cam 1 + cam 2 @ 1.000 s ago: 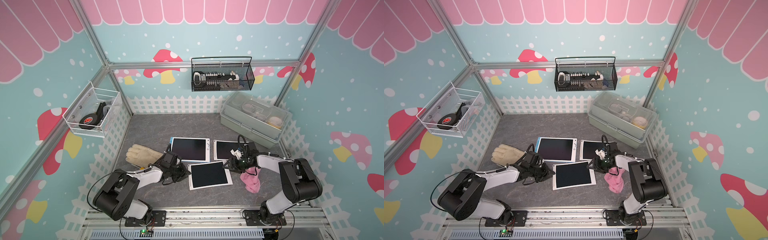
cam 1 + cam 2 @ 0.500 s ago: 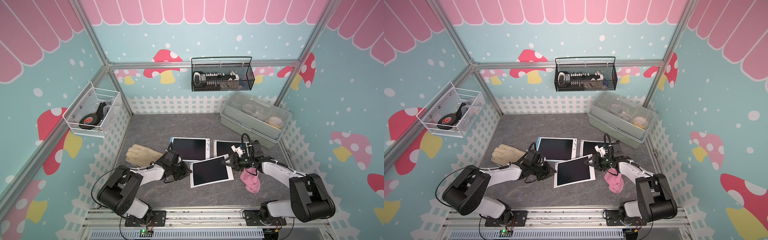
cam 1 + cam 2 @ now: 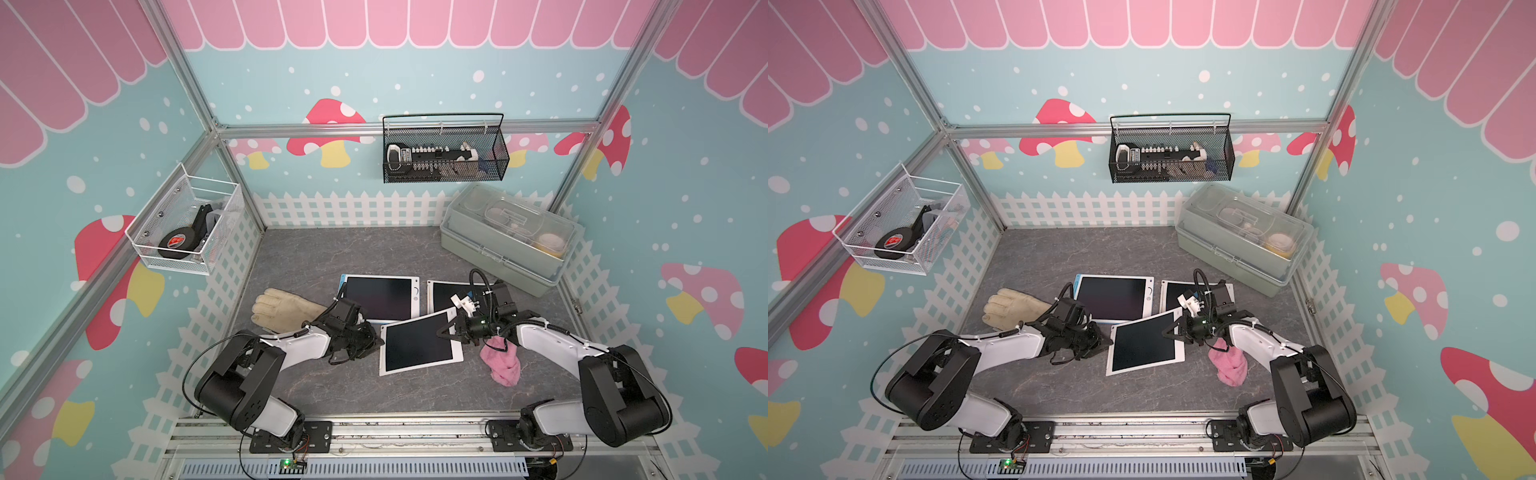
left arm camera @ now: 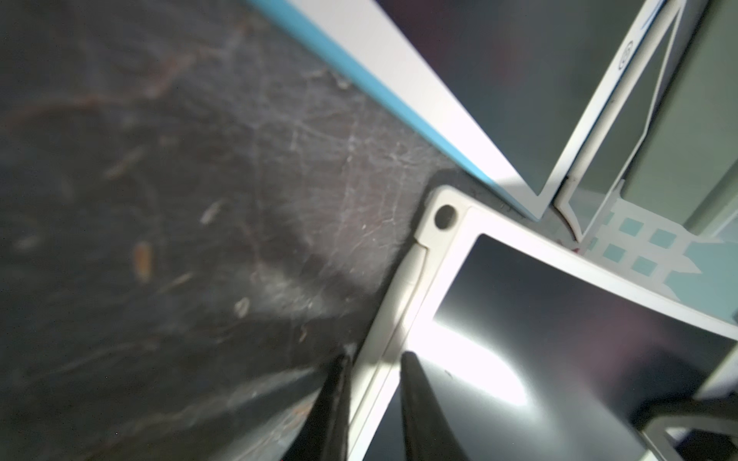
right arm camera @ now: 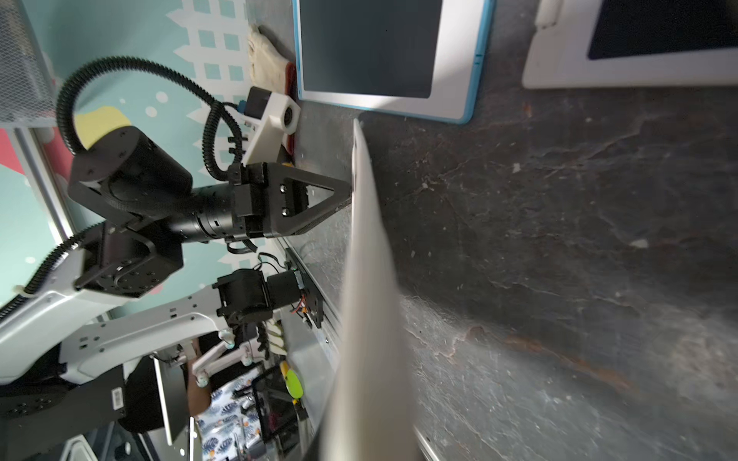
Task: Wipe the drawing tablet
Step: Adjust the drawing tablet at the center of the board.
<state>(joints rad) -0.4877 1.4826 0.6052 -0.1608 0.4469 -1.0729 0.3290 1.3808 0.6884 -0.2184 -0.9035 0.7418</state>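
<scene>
Two robot hands at opposite edges of a tablet (image 3: 417, 343) on a grey desk (image 3: 353, 390).
The right hand (image 3: 445, 332) pinches its right edge. The left hand (image 3: 376, 341) straddles its left edge, and I cannot tell if it grips. Two more tablets (image 3: 380, 297) lie just beyond, a pink cloth (image 3: 503, 365) to the right, bare desk nearer.

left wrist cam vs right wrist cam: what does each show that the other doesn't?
Left wrist only: glare on the screen face of the front tablet, plus its corner hole. Right wrist only: that tablet edge-on, the glove, and the left arm from the side. Both: the left gripper at the front tablet's edge, the blue-edged tablet, the grey mat.
</scene>
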